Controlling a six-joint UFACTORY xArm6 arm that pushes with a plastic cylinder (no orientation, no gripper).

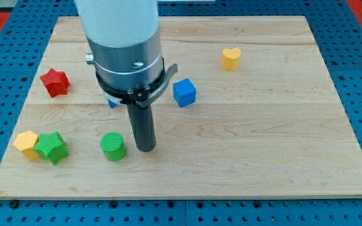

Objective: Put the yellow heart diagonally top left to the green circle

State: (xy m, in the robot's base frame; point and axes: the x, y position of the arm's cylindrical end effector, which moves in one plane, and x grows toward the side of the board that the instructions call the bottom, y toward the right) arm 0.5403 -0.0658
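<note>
The yellow heart lies near the view's top right of the wooden board. The green circle stands near the view's bottom left. My tip rests on the board just to the right of the green circle, a small gap apart from it. The heart is far up and to the right of both the tip and the circle.
A blue cube sits right of the arm. A second blue block is mostly hidden behind the arm. A red star lies at the left. A yellow block touches a green star at the bottom left.
</note>
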